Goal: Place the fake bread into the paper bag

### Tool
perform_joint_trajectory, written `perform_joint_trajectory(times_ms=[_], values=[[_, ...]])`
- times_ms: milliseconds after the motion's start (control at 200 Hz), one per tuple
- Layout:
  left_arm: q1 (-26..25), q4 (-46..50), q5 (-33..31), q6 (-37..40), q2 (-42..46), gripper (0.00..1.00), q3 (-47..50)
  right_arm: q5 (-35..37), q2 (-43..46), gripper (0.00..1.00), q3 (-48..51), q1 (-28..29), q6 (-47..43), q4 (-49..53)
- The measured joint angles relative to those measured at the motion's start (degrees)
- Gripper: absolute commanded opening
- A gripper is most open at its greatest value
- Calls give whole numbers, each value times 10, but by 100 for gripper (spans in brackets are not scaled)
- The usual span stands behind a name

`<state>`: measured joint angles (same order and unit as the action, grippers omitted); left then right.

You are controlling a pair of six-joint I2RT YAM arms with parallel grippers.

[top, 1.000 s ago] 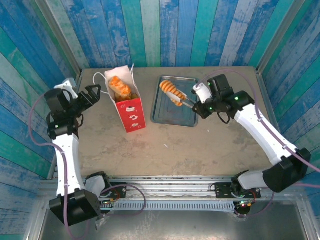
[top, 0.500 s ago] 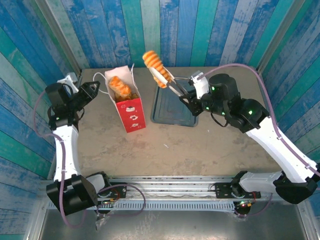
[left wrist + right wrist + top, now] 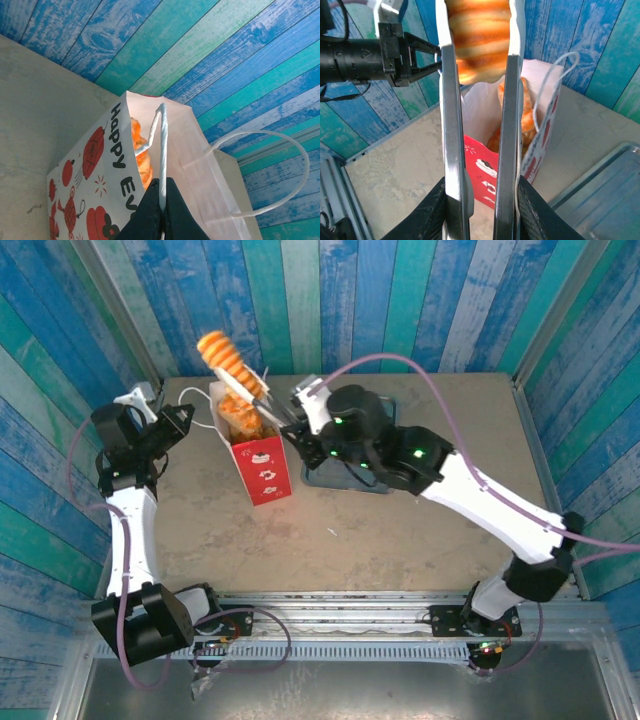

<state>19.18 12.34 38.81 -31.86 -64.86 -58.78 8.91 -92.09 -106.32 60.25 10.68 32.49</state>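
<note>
Several pastries (image 3: 240, 420) are already sitting inside the paper bag (image 3: 265, 468), standing far left on the table; the ridged loaf (image 3: 222, 355) is hanging just above its open mouth, so lowering and letting go looks like what is left; the tray (image 3: 322, 478) is lying mostly hidden under the arm. The right gripper (image 3: 243, 390) is reaching across leftwards, fingers squeezing metal tongs that clamp the loaf; the left gripper (image 3: 160, 212) is pinching a cord handle (image 3: 162, 145), fingers together on it.
</note>
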Motion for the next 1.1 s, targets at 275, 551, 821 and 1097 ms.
perform_joint_trajectory(times_ms=[275, 551, 821, 1097], values=[[0, 19, -29, 28, 1, 0, 0, 83, -162, 9, -176, 26, 34, 85], [0, 27, -44, 38, 7, 0, 0, 135, -217, 9, -215, 25, 37, 156], [0, 27, -44, 38, 7, 0, 0, 139, -236, 12, -217, 19, 37, 199], [0, 27, -44, 38, 7, 0, 0, 143, -236, 21, -217, 15, 38, 225]])
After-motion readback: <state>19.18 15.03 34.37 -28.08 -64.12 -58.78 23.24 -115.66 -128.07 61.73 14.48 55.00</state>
